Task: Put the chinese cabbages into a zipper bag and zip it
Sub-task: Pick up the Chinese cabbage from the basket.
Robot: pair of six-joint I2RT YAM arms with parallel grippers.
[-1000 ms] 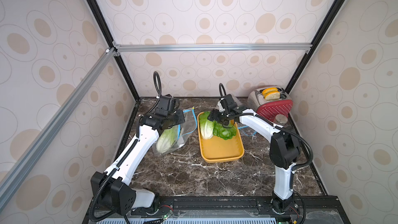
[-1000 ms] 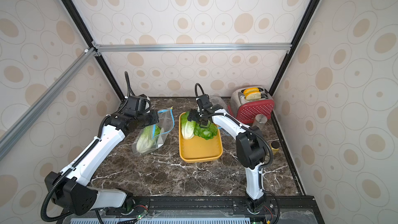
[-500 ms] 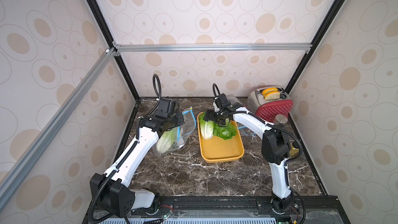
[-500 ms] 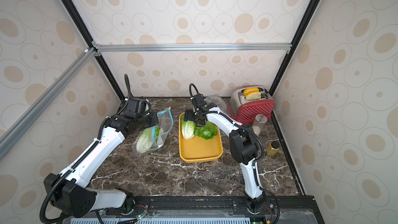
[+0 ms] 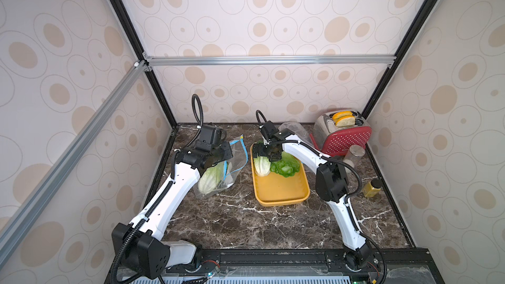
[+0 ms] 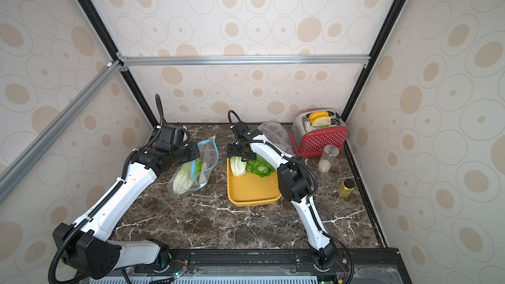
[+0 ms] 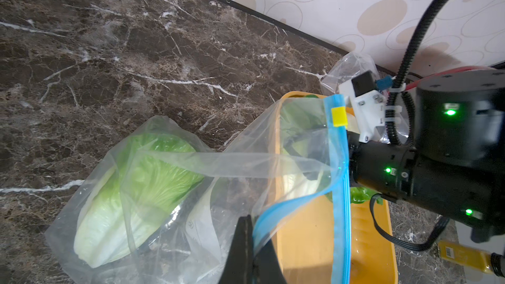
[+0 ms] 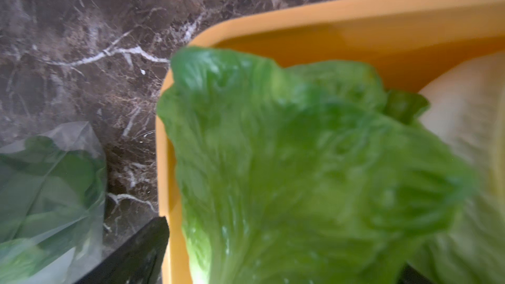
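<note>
Clear plastic of the zipper bag (image 7: 295,143) is pinched at its blue rim by the closed left pincer (image 7: 248,230), so its mouth gapes toward the yellow tray (image 5: 281,192). One chinese cabbage (image 7: 142,181) lies inside the bag. A pale cabbage (image 5: 261,165) and a leafy cabbage (image 5: 285,166) lie in the tray, with the right pincer (image 5: 266,154) spread wide above them, gripping nothing.

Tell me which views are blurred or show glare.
Right wrist view: the close cabbage leaf is smeared and soft. Left wrist view: sharp, with pale sheen on the zipper bag. Both top views: sharp, evenly lit, no harsh glare.
</note>
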